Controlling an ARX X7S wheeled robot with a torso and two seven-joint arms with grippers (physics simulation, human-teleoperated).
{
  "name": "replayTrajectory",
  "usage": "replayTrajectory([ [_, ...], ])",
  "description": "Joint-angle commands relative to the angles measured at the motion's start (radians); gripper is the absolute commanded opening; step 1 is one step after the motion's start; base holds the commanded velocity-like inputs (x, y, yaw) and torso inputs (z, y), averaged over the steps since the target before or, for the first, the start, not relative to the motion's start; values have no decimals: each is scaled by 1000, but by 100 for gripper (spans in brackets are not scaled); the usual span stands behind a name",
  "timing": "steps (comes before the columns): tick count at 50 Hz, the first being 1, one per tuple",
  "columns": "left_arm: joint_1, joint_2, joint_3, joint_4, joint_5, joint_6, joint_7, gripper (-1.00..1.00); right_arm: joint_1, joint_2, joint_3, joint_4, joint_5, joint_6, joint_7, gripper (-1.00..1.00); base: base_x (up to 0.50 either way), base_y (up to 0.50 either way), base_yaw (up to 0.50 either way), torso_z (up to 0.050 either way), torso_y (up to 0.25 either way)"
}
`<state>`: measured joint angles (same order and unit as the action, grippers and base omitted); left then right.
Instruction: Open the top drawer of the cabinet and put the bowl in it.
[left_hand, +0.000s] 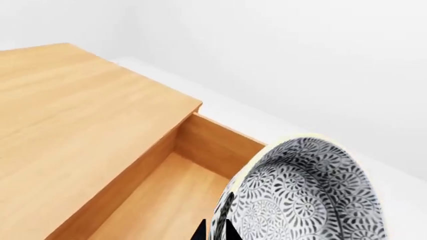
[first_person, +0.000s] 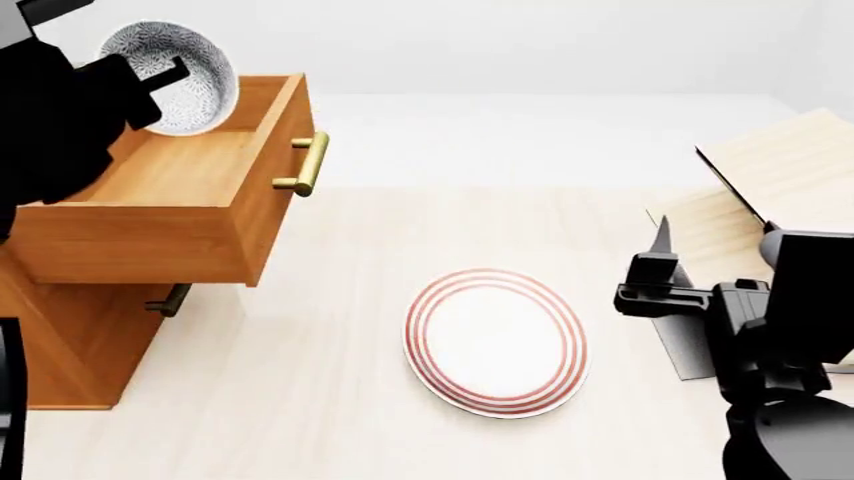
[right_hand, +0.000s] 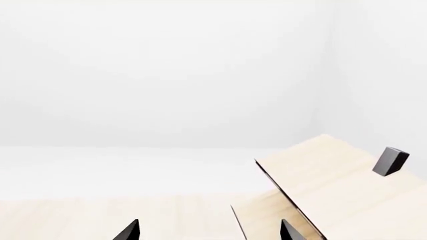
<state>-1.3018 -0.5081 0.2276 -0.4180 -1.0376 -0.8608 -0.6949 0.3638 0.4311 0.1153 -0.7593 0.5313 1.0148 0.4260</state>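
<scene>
In the head view's upper left, the left claw (first_person: 158, 85) pinches the bowl (first_person: 171, 77) by its rim and holds it tilted above the back of the drawer (first_person: 174, 215). In the left wrist view the bowl (left_hand: 303, 195) shows its patterned side in the lower right of the frame, over the drawer's (left_hand: 167, 200) bare wooden floor. The drawer is pulled well out of the cabinet (first_person: 67, 340), its brass handle (first_person: 307, 165) facing the frame's middle. A lower drawer's handle (first_person: 170, 299) peeks out beneath it.

At the right edge of the head view, the right claw (first_person: 663, 272) hangs over the table (first_person: 320, 400) with its fingers spread and nothing between them; its two fingertips (right_hand: 130, 231) show wide apart at the bottom of the right wrist view. Near it, toward the bottom centre, lies the red-ringed plate (first_person: 497, 340). A pale slanted rack (first_person: 787, 170) fills the upper right corner.
</scene>
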Motion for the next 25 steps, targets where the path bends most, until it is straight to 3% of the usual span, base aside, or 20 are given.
replayTrajectory([
  [1,-4,16,3,-84,39,54,28,-100,1,0,-10,7,-1,-3,5,100,0,0,0,0,0],
  [25,-244,152,54,-669,197,290,181,-100,11,3,-19,22,4,-3,12,100,0,0,0,0,0],
])
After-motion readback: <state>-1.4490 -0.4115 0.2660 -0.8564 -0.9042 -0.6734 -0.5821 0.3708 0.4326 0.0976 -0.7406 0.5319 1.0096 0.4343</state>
